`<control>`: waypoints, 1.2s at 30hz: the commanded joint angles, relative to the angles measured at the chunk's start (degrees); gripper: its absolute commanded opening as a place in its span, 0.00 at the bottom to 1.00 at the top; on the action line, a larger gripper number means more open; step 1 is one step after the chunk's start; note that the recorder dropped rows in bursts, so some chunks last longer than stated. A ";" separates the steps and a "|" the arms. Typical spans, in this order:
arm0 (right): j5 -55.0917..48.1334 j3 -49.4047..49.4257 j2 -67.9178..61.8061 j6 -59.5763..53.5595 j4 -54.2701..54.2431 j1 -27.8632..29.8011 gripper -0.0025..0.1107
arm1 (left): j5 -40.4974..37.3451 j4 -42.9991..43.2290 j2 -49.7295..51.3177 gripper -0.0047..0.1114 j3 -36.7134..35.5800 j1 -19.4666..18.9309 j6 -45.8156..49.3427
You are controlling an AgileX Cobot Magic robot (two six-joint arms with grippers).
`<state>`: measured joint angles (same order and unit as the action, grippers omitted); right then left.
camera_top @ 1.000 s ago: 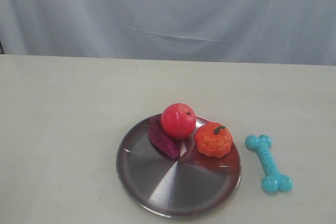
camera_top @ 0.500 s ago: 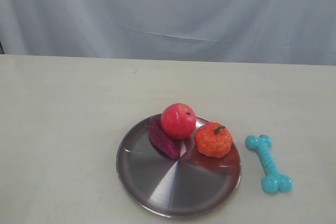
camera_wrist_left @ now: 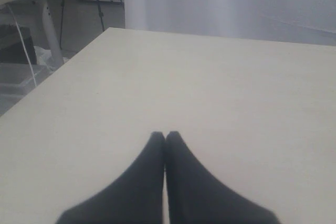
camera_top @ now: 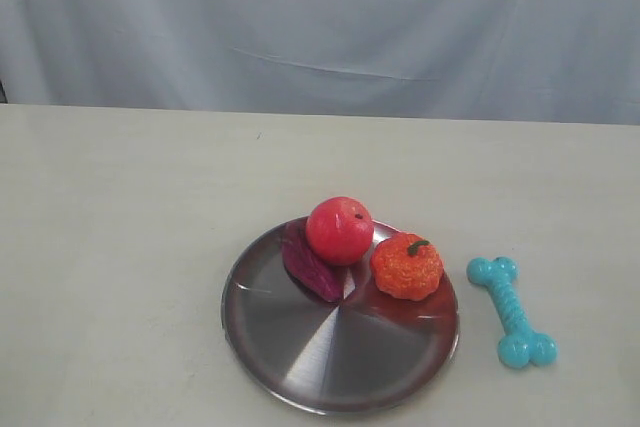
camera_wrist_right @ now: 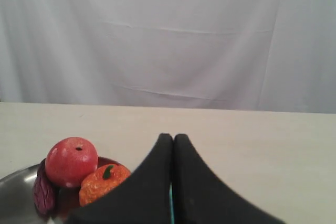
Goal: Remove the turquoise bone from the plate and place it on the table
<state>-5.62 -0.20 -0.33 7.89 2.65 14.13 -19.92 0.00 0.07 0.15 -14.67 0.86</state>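
Turquoise bone (camera_top: 512,311) lies on tabletop (camera_top: 120,247), just right of plate (camera_top: 300,357). Placement looks done. Left hand (camera_wrist_left: 165,136) and right hand (camera_wrist_right: 173,137) both pinched together, empty. Next move: likely just park.

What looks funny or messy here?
Nothing is spilled or broken. The only odd one out is the turquoise bone, a dog toy lying on the table beside the plate, while the red apple, orange toy fruit and purple toy vegetable sit together on the plate.
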 commanded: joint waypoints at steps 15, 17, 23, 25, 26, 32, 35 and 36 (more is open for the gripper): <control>-14.19 0.20 0.33 -0.25 1.47 0.35 0.02 | 0.31 0.00 -0.07 0.04 -0.15 -0.01 -0.24; -14.19 0.20 0.33 -0.25 1.47 0.35 0.02 | 0.31 0.00 -0.07 0.04 -0.15 -0.01 -0.24; -14.19 0.20 0.33 -0.25 1.47 0.35 0.02 | 0.31 0.00 -0.07 0.04 -0.15 -0.01 -0.24; -14.19 0.20 0.33 -0.25 1.47 0.35 0.02 | 0.31 0.00 -0.07 0.04 -0.15 -0.01 -0.24; -14.19 0.20 0.33 -0.25 1.47 0.35 0.02 | 0.31 0.00 -0.07 0.04 -0.15 -0.01 -0.24; -14.19 0.20 0.33 0.02 1.47 0.35 0.02 | 0.31 0.00 -0.07 0.04 -0.15 -0.01 -0.24; -14.19 0.20 0.33 0.02 1.47 0.35 0.02 | 0.31 0.00 -0.07 0.04 -0.15 -0.01 -0.24; -14.19 0.20 0.33 0.02 1.47 0.35 0.02 | 0.31 0.00 -0.07 0.04 -0.15 -0.01 -0.24</control>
<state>-20.00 -0.07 -0.33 7.77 3.71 14.13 -19.92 0.00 0.07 0.15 -14.67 0.86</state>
